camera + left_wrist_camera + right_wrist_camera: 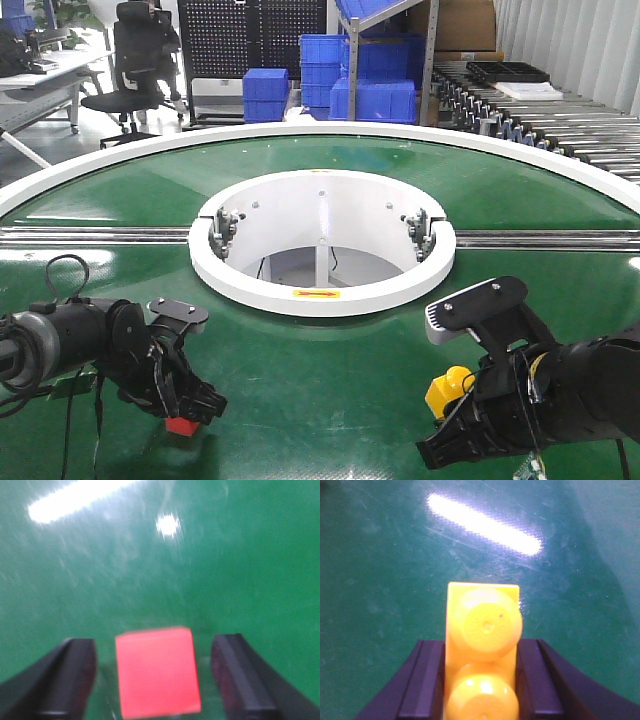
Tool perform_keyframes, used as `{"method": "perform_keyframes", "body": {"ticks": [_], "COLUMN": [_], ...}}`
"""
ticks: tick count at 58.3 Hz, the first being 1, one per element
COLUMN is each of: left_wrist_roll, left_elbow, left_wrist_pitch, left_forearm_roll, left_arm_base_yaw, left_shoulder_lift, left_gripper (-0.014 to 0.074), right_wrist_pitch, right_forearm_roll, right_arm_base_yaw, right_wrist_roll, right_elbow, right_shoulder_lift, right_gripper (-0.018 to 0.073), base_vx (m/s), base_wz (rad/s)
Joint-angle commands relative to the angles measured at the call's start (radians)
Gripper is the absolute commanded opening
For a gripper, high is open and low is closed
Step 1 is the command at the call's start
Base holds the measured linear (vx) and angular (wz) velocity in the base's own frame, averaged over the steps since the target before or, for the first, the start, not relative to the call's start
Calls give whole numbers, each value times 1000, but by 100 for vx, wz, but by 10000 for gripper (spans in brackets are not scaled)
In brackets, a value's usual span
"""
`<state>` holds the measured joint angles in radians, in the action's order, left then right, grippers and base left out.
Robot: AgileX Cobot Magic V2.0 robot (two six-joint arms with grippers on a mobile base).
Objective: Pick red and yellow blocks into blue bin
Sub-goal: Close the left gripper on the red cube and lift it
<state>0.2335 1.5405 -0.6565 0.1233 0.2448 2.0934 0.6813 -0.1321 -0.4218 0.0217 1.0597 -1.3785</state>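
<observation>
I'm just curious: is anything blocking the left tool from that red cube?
Nothing visible. The red cube sits on the green surface between the open fingers of the left tool, a gap on each side.

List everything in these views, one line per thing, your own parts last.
belt: one, green, curved, under everything.
ring: one, white, around the belt's central opening.
red block: one, red, on the belt, front left.
yellow brick: one, yellow, two studs, front right.
crates: several, blue, stacked in the background.
office chair: one, black, back left.
roller conveyor: one, metal, back right.
left gripper: one, black, open around the red block, gaps either side.
right gripper: one, black, shut on the yellow brick.
</observation>
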Motion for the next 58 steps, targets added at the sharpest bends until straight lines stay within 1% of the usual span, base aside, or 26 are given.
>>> {"method": "perform_keyframes", "body": {"ticks": [1, 13, 18, 32, 44, 49, 52, 53, 54, 58], "left_wrist_roll": [-10, -10, -10, -9, -9, -9, -5, 2, 60, 87], "left_elbow": [33, 33, 33, 33, 31, 29, 12, 4, -87, -164], "left_wrist_pitch": [5, -2, -13, -90, -175, -199, -192, -188, -138, -104], "left_forearm_roll": [5, 5, 5, -15, -2, 36, 63, 78, 150, 183], "left_arm_base_yaw": [1, 1, 1, 1, 1, 1, 1, 1, 4, 4], "left_shoulder_lift": [-59, -59, -61, -131, -311, -396, -441, -465, -596, -676], "left_gripper": [449, 328, 302, 288, 288, 288, 288, 288, 288, 288], "right_wrist_pitch": [-59, -59, -59, -59, -59, -59, -59, -59, -59, -59], "right_forearm_roll": [-12, -12, -12, -12, -12, -12, -12, -12, -12, -12], "right_arm_base_yaw": [2, 2, 2, 2, 2, 2, 2, 2, 2, 2], "right_wrist_roll": [-4, -4, -4, 0, 0, 0, 0, 0, 0, 0], "right_elbow": [27, 27, 27, 27, 27, 27, 27, 27, 27, 27], "right_shoulder_lift": [33, 33, 33, 33, 33, 33, 33, 33, 33, 33], "right_gripper": [224, 224, 224, 224, 224, 224, 224, 224, 224, 224], "base_vx": [0, 0, 0, 0, 0, 0, 0, 0, 0, 0], "base_wz": [0, 0, 0, 0, 0, 0, 0, 0, 0, 0]}}
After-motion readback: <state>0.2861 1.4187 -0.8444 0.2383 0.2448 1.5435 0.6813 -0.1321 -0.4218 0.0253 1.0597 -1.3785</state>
